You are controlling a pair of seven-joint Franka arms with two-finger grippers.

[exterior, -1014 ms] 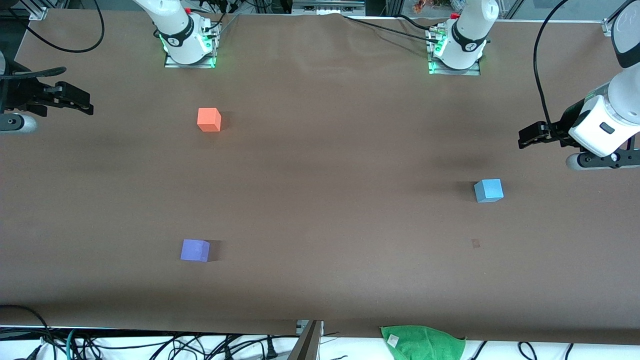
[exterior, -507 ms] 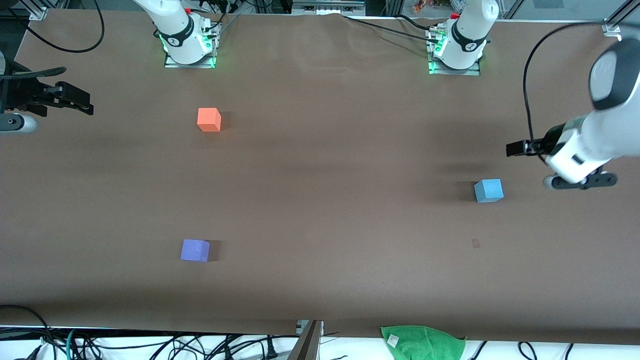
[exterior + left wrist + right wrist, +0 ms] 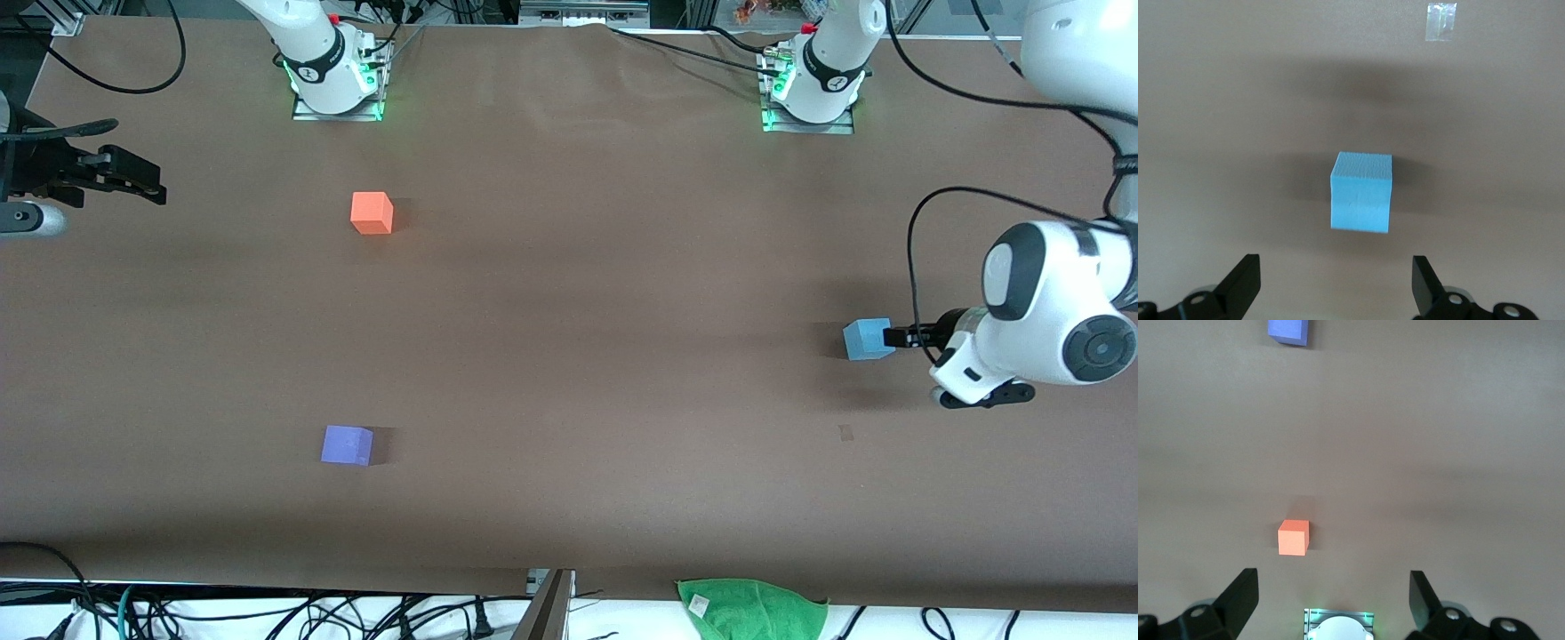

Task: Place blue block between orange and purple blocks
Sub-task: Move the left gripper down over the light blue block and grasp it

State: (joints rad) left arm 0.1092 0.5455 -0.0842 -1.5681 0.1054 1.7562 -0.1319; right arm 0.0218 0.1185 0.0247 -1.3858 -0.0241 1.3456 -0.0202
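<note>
The blue block is a small matte cube with a faintly grained, foam-like skin and crisp edges. It sits flat on the brown surface toward the left arm's end. As a cube it has no long axis; in the left wrist view it shows one side face and its top, turned slightly askew to the claw's line.

The left claw hangs just beside the block, on the side toward the left arm's end of the surface. Its black fingers are spread wide, one on either flank, and do not touch the cube. A small piece of clear tape is stuck to the surface near the block.

The orange block and the purple block are matte cubes of the same size as the blue one. Both lie toward the right arm's end, well apart from the blue one. The orange block is nearer the bases and the purple block is nearer the front camera, with bare surface between them.

The right arm waits, its claw over the surface's edge at its own end, with the fingers spread and empty. A green cloth lies at the surface's near edge.
</note>
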